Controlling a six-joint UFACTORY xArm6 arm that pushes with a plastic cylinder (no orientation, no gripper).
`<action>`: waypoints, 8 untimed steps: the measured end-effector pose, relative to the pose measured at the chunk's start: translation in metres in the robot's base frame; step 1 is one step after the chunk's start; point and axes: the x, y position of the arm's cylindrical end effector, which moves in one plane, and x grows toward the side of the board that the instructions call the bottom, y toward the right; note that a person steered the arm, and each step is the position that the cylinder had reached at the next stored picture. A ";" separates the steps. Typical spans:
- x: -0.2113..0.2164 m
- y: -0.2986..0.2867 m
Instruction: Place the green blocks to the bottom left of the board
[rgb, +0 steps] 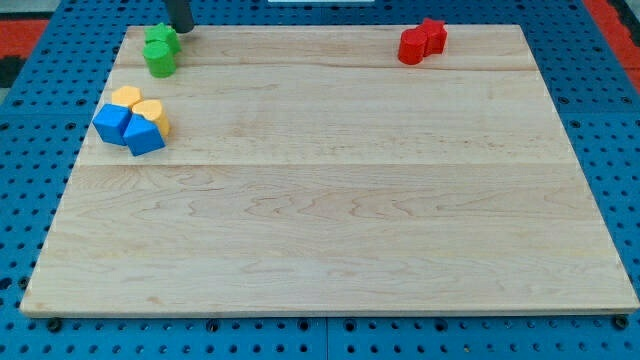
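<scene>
Two green blocks (159, 50) sit touching at the board's top left corner, one above the other: a star-like one on top and a round cylinder below. My tip (181, 28) shows at the view's top edge, just to the right of the upper green block, very close to it. Only the rod's lower end is in view; the rest is cut off by the frame.
Two yellow blocks (140, 106) and two blue blocks (129, 129) cluster at the board's left side, below the green ones. Two red blocks (422, 42) sit together at the top right. The wooden board (340, 200) lies on a blue pegboard.
</scene>
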 end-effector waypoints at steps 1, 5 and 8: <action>0.017 -0.023; 0.063 -0.048; 0.105 0.042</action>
